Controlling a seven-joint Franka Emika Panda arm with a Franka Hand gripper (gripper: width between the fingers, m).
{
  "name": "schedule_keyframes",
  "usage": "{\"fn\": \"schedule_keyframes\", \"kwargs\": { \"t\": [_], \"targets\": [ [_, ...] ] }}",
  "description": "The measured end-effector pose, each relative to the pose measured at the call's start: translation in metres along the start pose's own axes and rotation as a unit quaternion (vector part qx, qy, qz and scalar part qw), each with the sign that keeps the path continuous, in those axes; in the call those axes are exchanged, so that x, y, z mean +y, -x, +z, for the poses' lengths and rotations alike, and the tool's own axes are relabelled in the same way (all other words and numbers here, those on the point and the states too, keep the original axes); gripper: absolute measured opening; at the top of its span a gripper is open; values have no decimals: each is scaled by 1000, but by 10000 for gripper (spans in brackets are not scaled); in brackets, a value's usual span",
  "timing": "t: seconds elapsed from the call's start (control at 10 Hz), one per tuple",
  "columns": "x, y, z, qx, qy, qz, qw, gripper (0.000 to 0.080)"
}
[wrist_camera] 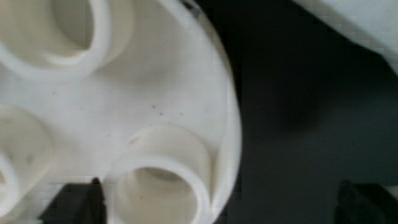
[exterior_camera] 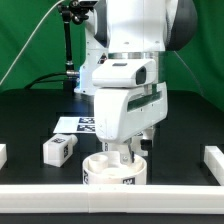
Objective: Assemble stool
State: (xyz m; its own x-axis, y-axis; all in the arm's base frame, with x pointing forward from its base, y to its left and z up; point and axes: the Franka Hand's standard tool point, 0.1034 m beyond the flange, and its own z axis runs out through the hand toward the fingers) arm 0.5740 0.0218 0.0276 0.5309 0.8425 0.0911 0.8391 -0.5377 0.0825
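**A:** The gripper hangs in the lower middle of the exterior frame, just above the round seat. Its jaws stand wide. In the wrist view two dark fingertips show far apart, and the rim of the seat runs between them.

**B:** Does it hold the seat?

**A:** I cannot tell if a finger touches it. In the exterior view a finger covers a small part of the top of the seat, and the wrist picture is blurred.

**B:** What else is cut off?

**A:** The wrist view shows only a part of the seat, with round sockets, most of them cut by the edge of the frame. A pale shape in one corner is too blurred to name.

**B:** And the other parts?

**A:** One leg lies on the black table, to the exterior view's left of the seat and apart from it. Behind it, the marker board is half hidden by the arm. A white bar crosses the bottom of the frame.

**B:** Any writing?

**A:** Only black-and-white square tags, on the leg, on the side wall of the seat and on the marker board. Their patterns are too small to make out. I can read no letters and no brand.
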Motion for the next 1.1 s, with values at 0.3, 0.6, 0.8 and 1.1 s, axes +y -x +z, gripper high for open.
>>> {"fn": "schedule_keyframes", "kwargs": {
  "t": [0.3, 0.6, 0.8, 1.1],
  "targets": [
    [8, -2, 1, 12, 17, 2, 1000, 410],
    [9, 1, 0, 13, 18, 4, 1000, 82],
    [9, 0, -1, 14, 19, 4, 1000, 5],
    [11, 0, -1, 14, 20, 4, 1000, 2]
  ]
}}
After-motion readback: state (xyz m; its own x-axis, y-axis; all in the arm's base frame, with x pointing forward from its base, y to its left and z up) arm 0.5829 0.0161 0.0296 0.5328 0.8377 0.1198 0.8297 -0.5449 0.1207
